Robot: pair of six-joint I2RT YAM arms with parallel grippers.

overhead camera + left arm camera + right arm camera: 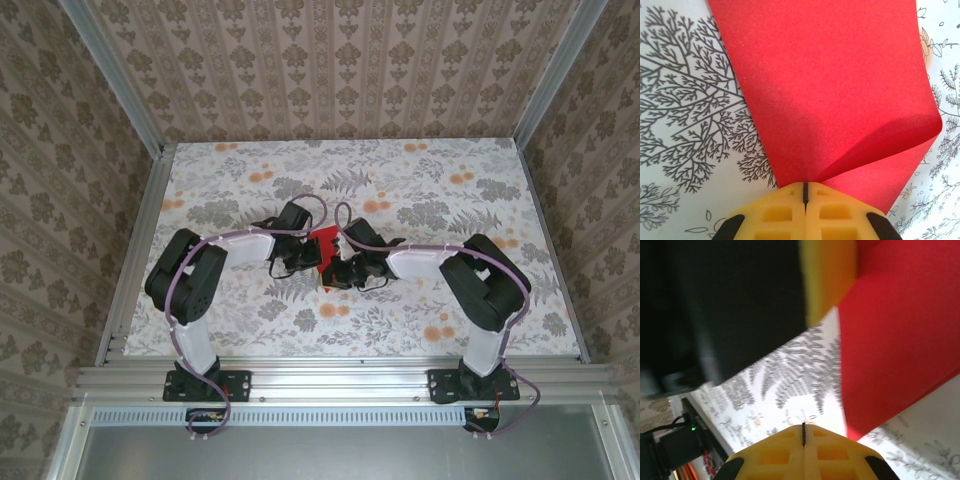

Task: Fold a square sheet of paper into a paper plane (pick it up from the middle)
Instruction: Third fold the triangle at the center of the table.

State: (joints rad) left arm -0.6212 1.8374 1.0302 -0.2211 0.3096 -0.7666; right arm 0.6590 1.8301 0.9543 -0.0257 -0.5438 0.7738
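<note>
Early fold: left gripper (pixel 804 192) pinched curled square sheet of paper (pixel 830 85), bottom centre; right gripper (pixel 803 434) closed, seemingly empty. Next needed flattening crease.

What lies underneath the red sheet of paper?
The patterned tablecloth, printed with grey branches, shows around the red sheet of paper. The part directly beneath is covered, so anything lying there cannot be seen. The left claw pinches the sheet's near edge.
</note>
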